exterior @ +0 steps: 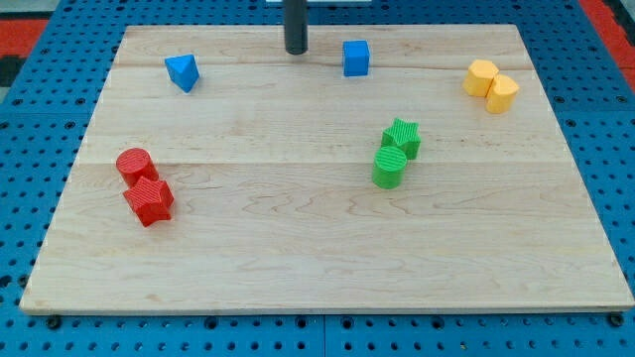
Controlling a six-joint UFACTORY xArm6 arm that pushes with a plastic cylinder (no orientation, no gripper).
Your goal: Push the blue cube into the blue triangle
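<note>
The blue cube (356, 58) sits near the view's top, right of centre. The blue triangle (183, 71) lies near the top left of the wooden board (298, 228). My tip (296, 50) stands on the board at the top centre, to the left of the blue cube with a small gap, and well to the right of the blue triangle. It touches neither block.
A green star (403, 137) and a green cylinder (390, 168) touch right of centre. A red cylinder (134, 164) and a red star (149, 200) touch at the left. Two yellow blocks (491, 84) sit at the top right. Blue pegboard surrounds the board.
</note>
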